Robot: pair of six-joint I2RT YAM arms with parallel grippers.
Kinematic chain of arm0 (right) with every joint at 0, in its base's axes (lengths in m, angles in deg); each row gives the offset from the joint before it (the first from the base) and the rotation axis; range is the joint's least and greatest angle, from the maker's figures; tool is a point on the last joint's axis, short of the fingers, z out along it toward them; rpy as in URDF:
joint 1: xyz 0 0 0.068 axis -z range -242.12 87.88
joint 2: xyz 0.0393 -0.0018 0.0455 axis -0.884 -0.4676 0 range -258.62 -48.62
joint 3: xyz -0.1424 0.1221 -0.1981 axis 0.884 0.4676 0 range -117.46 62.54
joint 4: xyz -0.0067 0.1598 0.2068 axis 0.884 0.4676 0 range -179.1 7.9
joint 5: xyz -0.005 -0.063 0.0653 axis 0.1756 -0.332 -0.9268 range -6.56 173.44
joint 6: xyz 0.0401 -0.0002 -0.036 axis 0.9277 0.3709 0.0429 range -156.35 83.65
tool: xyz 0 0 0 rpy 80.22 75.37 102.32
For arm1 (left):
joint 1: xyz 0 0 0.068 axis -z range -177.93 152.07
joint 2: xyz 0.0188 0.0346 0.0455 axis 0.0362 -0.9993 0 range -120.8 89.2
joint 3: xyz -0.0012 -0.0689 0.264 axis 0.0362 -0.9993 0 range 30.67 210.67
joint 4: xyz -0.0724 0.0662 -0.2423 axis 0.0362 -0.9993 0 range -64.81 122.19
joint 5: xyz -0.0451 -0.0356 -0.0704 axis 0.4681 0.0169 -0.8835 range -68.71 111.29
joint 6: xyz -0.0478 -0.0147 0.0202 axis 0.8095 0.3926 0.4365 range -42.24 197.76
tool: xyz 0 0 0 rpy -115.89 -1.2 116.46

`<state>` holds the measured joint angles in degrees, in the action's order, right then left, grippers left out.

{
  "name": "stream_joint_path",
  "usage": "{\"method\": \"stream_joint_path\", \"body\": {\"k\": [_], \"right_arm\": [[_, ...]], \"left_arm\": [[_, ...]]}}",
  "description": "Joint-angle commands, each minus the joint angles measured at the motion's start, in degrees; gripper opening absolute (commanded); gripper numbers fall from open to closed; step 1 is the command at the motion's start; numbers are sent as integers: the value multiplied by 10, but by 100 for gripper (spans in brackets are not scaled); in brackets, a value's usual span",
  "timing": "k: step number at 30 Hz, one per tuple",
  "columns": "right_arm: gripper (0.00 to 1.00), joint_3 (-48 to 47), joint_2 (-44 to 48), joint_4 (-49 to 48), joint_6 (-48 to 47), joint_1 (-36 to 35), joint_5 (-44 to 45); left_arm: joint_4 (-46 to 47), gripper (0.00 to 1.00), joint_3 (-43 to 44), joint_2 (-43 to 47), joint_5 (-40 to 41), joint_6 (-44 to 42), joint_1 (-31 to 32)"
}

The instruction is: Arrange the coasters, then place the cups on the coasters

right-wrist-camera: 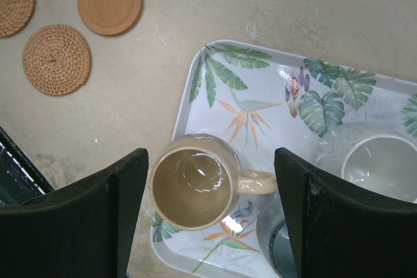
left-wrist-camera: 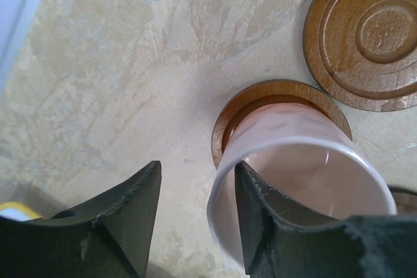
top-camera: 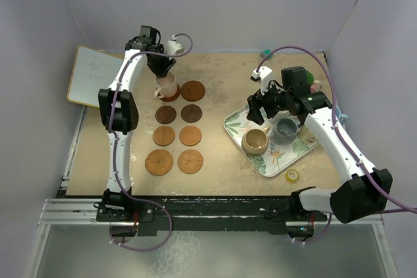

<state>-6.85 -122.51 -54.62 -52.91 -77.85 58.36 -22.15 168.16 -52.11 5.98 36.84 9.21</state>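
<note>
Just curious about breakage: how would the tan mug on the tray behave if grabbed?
The tan mug looks glazed, so probably slippery and rigid. Its rounded, squat body likely resists tipping; it seems ceramic, so a drop could chip it.

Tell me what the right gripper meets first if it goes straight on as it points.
The tan mug on the tray, most likely: it sits right ahead, between the right gripper's open fingers, slightly off-centre. Height above it is hard to judge.
</note>
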Motion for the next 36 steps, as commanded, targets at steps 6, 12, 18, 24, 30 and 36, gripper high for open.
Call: {"method": "stream_joint_path", "body": {"k": [6, 12, 18, 24, 30, 36], "right_arm": [[81, -17, 5, 8, -6, 3, -13], [81, -18, 9, 10, -6, 3, -12], [81, -18, 7, 10, -5, 4, -15], [81, -18, 3, 11, -3, 4, -17], [81, -18, 4, 10, -4, 5, -16], [81, -17, 3, 10, -3, 7, -17]], "left_arm": [[67, 55, -87, 183, -6, 36, -3], [137, 58, -256, 296, -8, 59, -3], [195, 69, -394, 362, -5, 73, -3], [242, 74, -479, 369, 7, 87, -3], [266, 77, -500, 346, 34, 81, -3], [273, 78, -499, 324, 57, 68, -3]]}}
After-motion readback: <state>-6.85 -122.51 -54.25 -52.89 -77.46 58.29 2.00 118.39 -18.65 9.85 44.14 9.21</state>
